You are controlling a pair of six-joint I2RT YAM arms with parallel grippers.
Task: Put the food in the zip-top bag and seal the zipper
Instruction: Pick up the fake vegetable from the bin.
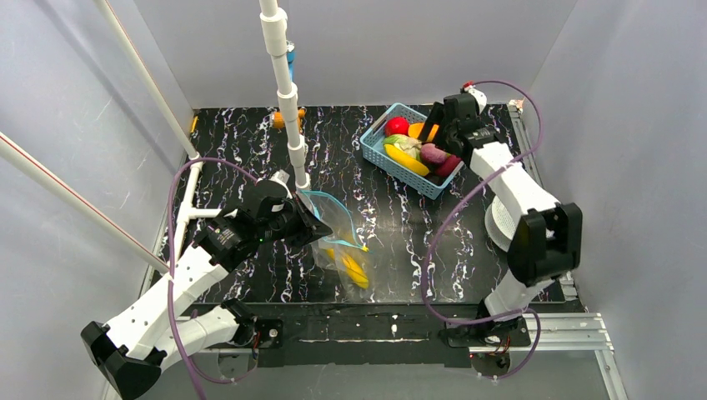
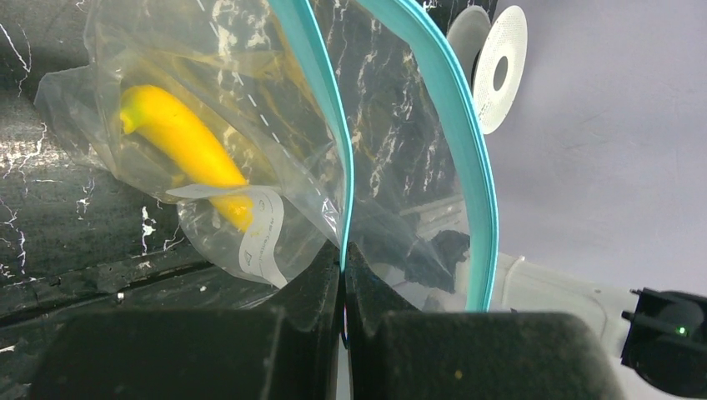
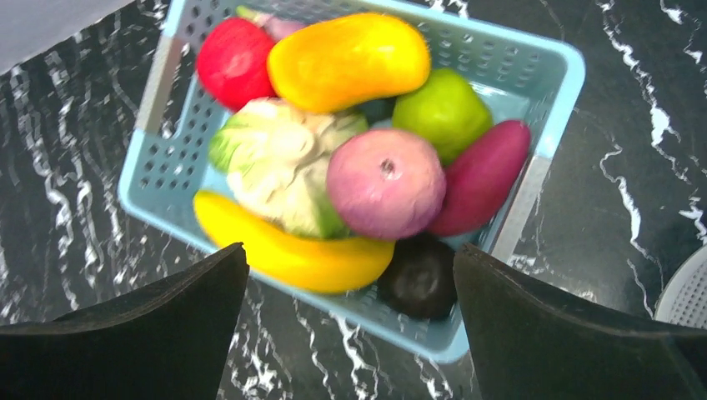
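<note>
You had the left hand clamped shut on the zipper of the zip-top bag. It pinched one lip of the teal rim and lifted it, so the other lip bowed away and the mouth gaped toward the right arm. The bag's body sagged onto the counter near the middle of its near edge, and one yellow banana lay inside at the bottom. Your right hand hovered with its jaws spread wide and nothing between them, just above the light-blue basket in the far right corner. The rest of the food was heaped there: an orange mango, a pink onion, a second banana. I judged that pose as lining up the next pick; sealing had to wait.
</note>
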